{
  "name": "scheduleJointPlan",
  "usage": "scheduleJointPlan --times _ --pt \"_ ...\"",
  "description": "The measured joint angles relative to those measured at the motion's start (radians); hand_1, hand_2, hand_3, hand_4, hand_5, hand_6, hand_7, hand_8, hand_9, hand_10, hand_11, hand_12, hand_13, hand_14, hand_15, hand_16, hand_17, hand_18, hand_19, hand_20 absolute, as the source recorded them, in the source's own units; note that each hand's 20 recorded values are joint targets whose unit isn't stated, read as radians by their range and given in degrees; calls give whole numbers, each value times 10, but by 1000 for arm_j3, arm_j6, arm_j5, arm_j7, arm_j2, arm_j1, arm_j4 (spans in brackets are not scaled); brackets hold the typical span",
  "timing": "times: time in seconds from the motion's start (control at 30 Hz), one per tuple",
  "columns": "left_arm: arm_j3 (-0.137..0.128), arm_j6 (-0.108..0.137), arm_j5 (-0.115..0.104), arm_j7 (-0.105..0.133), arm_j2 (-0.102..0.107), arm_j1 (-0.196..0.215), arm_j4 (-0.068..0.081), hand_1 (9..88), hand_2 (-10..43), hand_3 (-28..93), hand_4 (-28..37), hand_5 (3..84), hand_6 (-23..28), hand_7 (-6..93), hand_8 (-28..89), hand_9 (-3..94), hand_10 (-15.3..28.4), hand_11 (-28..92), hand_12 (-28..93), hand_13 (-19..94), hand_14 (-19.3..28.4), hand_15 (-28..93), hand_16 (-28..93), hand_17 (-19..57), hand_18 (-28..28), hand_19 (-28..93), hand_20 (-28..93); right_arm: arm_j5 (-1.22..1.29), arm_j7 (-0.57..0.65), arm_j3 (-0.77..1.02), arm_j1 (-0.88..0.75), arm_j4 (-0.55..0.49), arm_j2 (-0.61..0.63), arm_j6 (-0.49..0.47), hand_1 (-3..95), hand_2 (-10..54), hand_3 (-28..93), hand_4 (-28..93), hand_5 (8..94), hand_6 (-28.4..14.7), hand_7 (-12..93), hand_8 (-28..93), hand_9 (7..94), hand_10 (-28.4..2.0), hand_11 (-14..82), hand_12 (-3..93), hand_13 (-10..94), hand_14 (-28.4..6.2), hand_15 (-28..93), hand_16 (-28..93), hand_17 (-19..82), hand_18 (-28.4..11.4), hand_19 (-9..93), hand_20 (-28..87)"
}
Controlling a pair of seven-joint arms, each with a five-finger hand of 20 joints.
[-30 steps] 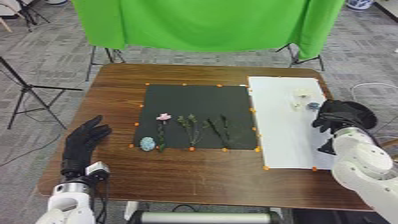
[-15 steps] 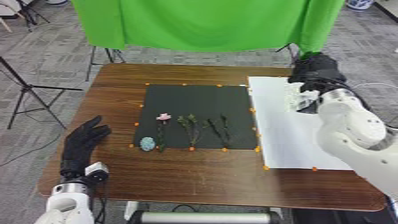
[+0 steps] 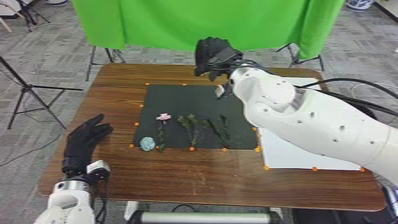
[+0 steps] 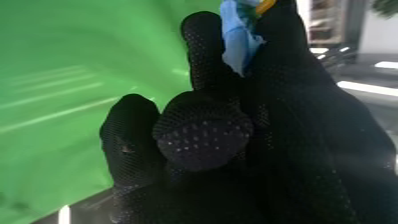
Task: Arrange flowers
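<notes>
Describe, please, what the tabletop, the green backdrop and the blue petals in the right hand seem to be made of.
The tabletop looks like smooth wood or laminate, by its streaky brown grain. The green backdrop seems to be smooth fabric, hanging in folds. The blue petals look thin, soft and creased, possibly cloth.

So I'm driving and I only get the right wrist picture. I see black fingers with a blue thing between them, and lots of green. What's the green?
Observer: It's a green cloth hanging beyond the far edge of the table.
Operator: Cool! Where's my other hand?
Observer: The left hand is at the left side of the table, with its fingers partly curled.
Operator: Are there more flowers, or just my blue thing?
Observer: A pink flower lies on the black mat, left of some green stems.
</notes>
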Motion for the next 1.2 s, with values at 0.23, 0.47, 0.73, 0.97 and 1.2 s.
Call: scheduleJointPlan --times 0.23,0.47,0.73,0.97,1.2 --pt "-1 0 0 -5 1 0 0 176 -41 759 -283 494 17 150 -76 519 136 215 134 432 167 244 -20 114 112 42 192 65 6 -10 16 46 -110 -186 602 -95 643 -228 788 19 265 19 869 -108 48 330 910 -11 617 296 635 -127 932 546" --pt "0 -1 0 -7 1 -2 0 176 -40 757 -283 494 17 149 -76 519 136 214 134 431 167 243 -20 113 112 42 192 76 34 -24 -1 88 -150 -263 602 -95 640 -226 787 19 263 20 867 -108 45 325 909 -13 619 295 635 -127 932 548" --pt "5 -5 0 -7 1 -12 6 176 -40 756 -283 493 16 150 -75 518 135 214 134 428 168 242 -19 109 114 41 191 73 54 -41 -20 130 -183 -328 600 -95 641 -225 787 19 259 20 866 -108 45 324 909 -13 620 294 635 -127 932 551" --pt "8 -12 1 -12 1 -21 10 175 -39 757 -283 491 17 148 -76 516 135 213 133 425 169 242 -18 107 117 43 190 73 62 -57 -37 149 -205 -326 598 -95 640 -224 784 21 256 20 864 -106 42 320 909 -13 620 292 635 -128 932 552" --pt "10 -16 1 -13 1 -24 11 175 -39 757 -283 490 17 148 -75 515 134 213 133 424 169 241 -17 106 117 43 189 67 68 -59 -55 168 -224 -297 593 -95 637 -225 778 26 242 13 851 -103 36 303 909 -14 619 292 635 -129 932 554"
